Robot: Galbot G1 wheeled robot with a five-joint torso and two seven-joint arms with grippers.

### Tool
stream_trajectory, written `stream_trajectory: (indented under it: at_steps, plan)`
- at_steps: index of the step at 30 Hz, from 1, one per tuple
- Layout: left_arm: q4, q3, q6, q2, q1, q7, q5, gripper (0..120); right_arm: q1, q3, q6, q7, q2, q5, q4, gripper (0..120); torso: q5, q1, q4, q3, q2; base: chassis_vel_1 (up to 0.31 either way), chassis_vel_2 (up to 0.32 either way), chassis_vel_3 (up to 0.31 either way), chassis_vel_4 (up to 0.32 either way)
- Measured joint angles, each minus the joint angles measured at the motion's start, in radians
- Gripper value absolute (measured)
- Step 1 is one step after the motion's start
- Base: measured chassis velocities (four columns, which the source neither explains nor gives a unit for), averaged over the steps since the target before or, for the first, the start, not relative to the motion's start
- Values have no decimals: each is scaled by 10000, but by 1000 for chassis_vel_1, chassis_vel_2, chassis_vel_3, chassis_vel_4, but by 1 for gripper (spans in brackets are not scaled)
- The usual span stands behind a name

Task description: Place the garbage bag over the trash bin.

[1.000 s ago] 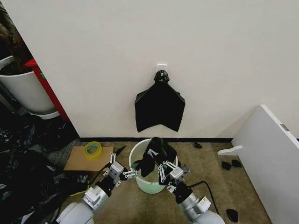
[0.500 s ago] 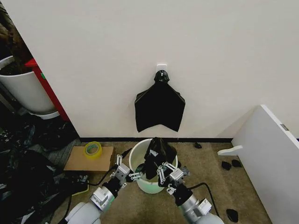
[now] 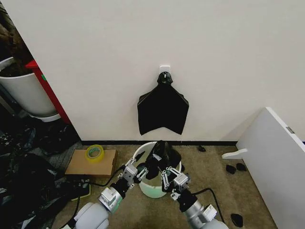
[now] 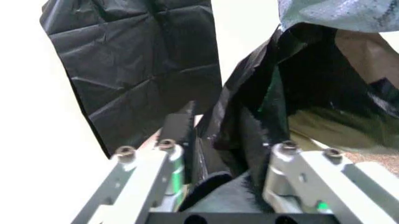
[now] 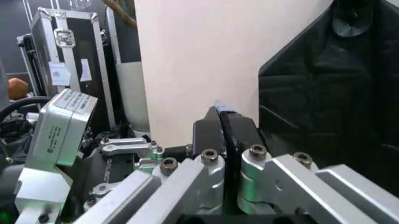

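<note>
The trash bin [image 3: 153, 188] stands on the floor close to the wall's foot, with the garbage bag [image 3: 162, 155] bunched over its mouth. The right tool [image 3: 170, 180] is pinched tight on the bag's edge; the left tool [image 3: 135, 172] is nearly closed, bag film between its fingers [image 4: 168, 154]. I'd say the left should clamp one layer, then both draw apart, pulling the opening past the rim.

The trash bin [image 3: 151, 190] stands on the floor just before the wall, the garbage bag [image 3: 162, 155] heaped in its mouth; the left gripper [image 3: 138, 172] is at its left rim, the right gripper [image 3: 170, 177] at its right; the tape roll [image 3: 95, 152] on the cardboard box [image 3: 82, 166] lies left of it, the flat bundle [image 3: 162, 110] on the wall behind
</note>
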Motion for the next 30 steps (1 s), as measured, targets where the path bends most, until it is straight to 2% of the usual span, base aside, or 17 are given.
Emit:
stream_trajectory:
  at_steps: [2, 3, 6, 15, 20, 24, 30]
  plan:
    - [18, 69, -3, 0, -82, -2, -29, 15, -17, -8, -2, -8, 4, -6, 1, 0, 0, 0, 0, 0, 0, 0, 0, 0, 0]
    - [18, 69, -3, 0, -82, -2, -29, 15, -17, -8, -2, -8, 4, -6, 1, 0, 0, 0, 0, 0, 0, 0, 0, 0, 0]
    - [20, 182, -4, -13, -199, -26, -93, 1, -45, -22, -2, -18, 2, -20, -6, 0, 0, 0, 0, 0, 0, 0, 0, 0, 0]
    - [-157, 213, 274, -95, -370, -314, -583, 0, -163, -9, 49, -62, -142, -188, -62, 0, 0, 0, 1, 1, 0, 0, 0, 0, 0]
    - [-686, -75, 918, -168, -744, -716, -1807, 0, -481, 91, 239, -114, -414, -570, -65, 0, 0, 0, 1, 1, 0, 0, 0, 0, 0]
    - [-1233, -404, 1591, -164, -1336, -1272, -3211, 0, -1124, 126, 729, -260, -830, -1397, -68, 0, 1, 0, -1, 1, 0, 0, 0, 0, 0]
    - [-1472, -775, 1931, -115, -1715, -1714, -3950, 0, -1700, 235, 1665, -633, -1102, -2348, -321, 0, 0, 0, -2, 0, 0, 0, 0, 0, 0]
